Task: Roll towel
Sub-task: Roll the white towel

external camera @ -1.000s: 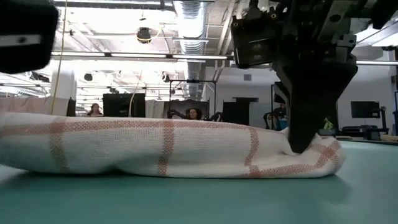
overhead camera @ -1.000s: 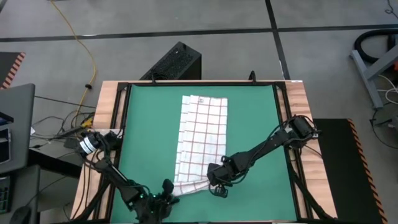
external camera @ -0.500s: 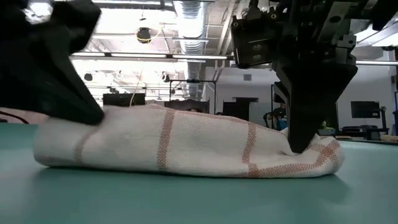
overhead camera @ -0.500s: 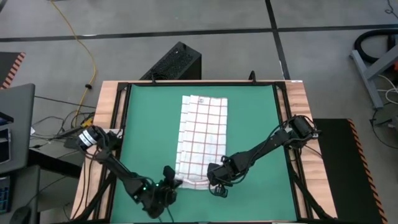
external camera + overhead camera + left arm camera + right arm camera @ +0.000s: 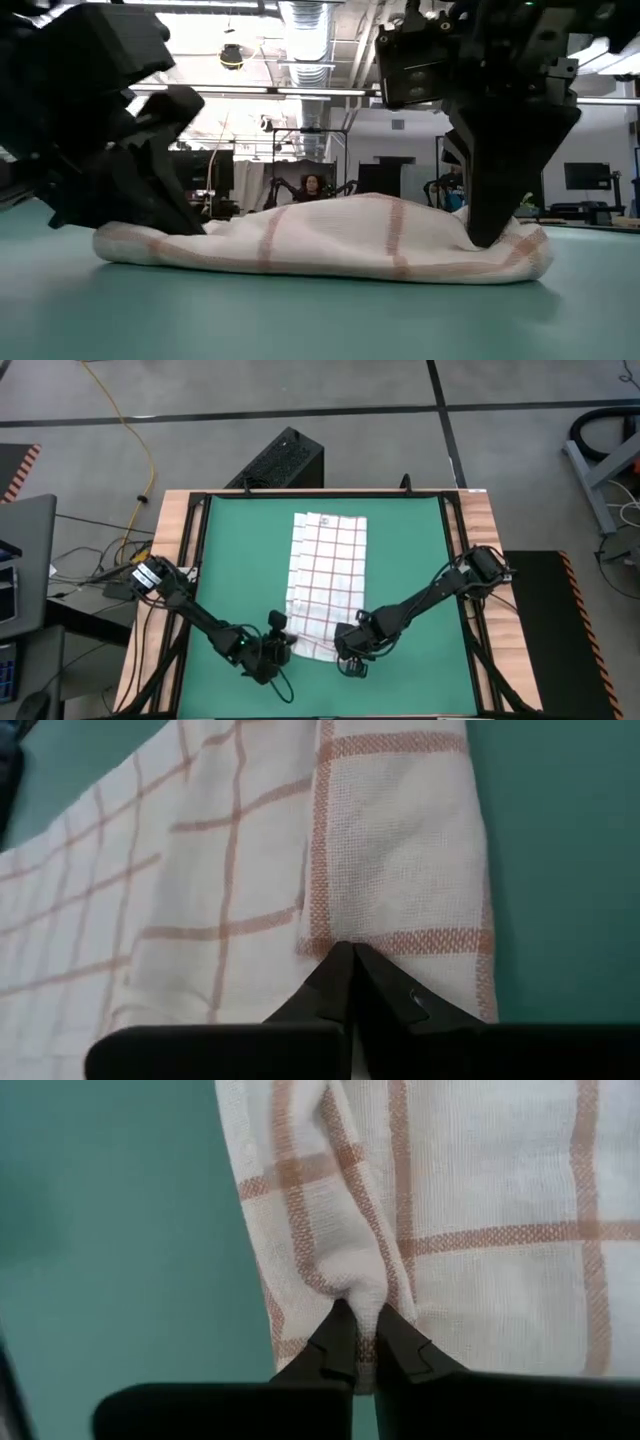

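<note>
The white towel [image 5: 325, 570] with red-brown grid lines lies lengthwise on the green mat [image 5: 230, 560], its far end flat. Its near end [image 5: 330, 235] is bunched up between my two grippers. My left gripper [image 5: 283, 632] is shut on the towel's near left corner. My right gripper [image 5: 346, 651] is shut on the near right corner. In the low view the left gripper [image 5: 180, 222] stands at the bunch's left end and the right gripper [image 5: 490, 238] at its right end. My left gripper pinches the towel's near left corner [image 5: 345, 935] between its two shut fingers, right at a crossing of red-brown bands. The cloth beside it is folded over the towel; how many layers are held I cannot tell. The corner sits low, just above the mat. My right gripper pinches a small puckered fold of cloth [image 5: 355, 1285] at the towel's near right corner between its two fingertips. The fingers come from above, pointing down [image 5: 495, 200]. The held corner [image 5: 525, 250] rests on the mat.
Bare green mat lies to the left of the towel and to its right [image 5: 410, 560]. A black frame [image 5: 200, 540] and wooden table edges [image 5: 170, 560] surround the mat. People and equipment show in the room behind the table in the low view.
My left gripper has gone from the table's near edge toward the far edge and a little right, carrying the towel's near left corner in over the towel. The near end has shortened and bunched. My right gripper and the near right corner have kept still.
</note>
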Action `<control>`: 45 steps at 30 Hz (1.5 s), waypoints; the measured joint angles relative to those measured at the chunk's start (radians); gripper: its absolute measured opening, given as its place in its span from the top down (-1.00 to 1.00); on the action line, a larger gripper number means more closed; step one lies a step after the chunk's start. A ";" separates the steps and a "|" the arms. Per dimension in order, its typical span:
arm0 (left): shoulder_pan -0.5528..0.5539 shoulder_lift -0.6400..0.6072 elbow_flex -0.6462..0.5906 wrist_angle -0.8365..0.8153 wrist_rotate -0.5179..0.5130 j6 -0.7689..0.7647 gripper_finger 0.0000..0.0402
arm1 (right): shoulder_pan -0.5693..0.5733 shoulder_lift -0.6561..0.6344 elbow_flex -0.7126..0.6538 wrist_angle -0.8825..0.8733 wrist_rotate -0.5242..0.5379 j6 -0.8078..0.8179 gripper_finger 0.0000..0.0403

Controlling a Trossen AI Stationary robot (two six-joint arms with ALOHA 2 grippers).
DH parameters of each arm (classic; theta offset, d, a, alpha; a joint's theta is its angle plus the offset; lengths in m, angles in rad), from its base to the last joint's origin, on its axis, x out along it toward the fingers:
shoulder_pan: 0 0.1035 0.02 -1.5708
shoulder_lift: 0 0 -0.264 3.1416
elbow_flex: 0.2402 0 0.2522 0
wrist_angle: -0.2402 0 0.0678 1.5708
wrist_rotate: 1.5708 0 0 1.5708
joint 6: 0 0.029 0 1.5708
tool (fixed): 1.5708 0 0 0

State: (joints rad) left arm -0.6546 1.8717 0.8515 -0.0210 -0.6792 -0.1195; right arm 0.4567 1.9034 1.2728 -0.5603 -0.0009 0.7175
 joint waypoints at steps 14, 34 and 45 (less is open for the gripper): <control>-0.003 0.000 -0.014 -0.009 0.046 -0.062 1.00 | 0.105 -0.088 0.000 -0.157 0.321 -0.081 0.22; -0.004 0.003 -0.015 -0.012 0.039 -0.088 1.00 | 0.212 -0.017 -0.125 0.227 0.715 -0.308 0.22; -0.014 0.002 -0.015 -0.038 0.064 -0.167 1.00 | 0.188 -0.021 -0.272 0.326 0.642 -0.106 0.24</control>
State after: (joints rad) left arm -0.6689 1.8740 0.8361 -0.0591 -0.6156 -0.2860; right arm 0.6444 1.8823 1.0006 -0.2338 0.6413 0.6118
